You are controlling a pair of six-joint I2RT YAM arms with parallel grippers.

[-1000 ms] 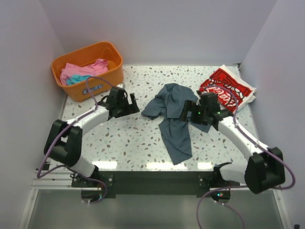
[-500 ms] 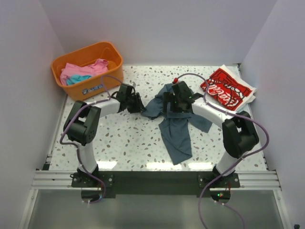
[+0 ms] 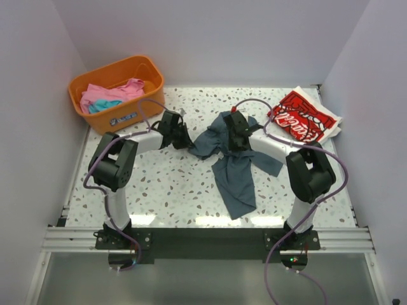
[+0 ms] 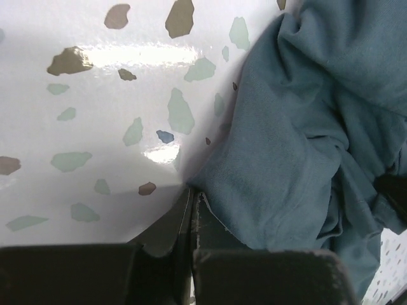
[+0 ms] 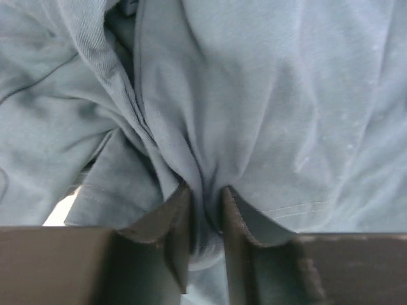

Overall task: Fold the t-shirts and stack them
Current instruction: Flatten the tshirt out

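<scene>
The speckled worktop (image 3: 159, 184) carries the slate-blue t-shirt (image 3: 235, 181), which lies crumpled at its middle with one long tail running toward the near edge. The orange basket (image 3: 111, 67) at far left holds the pink and turquoise shirts. The red t-shirt (image 3: 304, 119) lies flat at far right.

The step in hand looks like taking two holds on the blue shirt so it can be spread. To do it well, both holds should sit on one layer at the hem or shoulders. The arms should then lift and draw apart evenly, so the bunch opens rather than twists.

The top view shows the left gripper (image 3: 186, 141) at the shirt's left edge and the right gripper (image 3: 236, 136) over its far middle, but not their grips.

The right wrist view shows its fingers (image 5: 175, 222) narrow, pinching a ridge of gathered cloth that is probably several layers thick. The left wrist view shows its fingers (image 4: 172, 222) pressed together with the hem touching their tips. I cannot tell whether any cloth is caught between them.
</scene>
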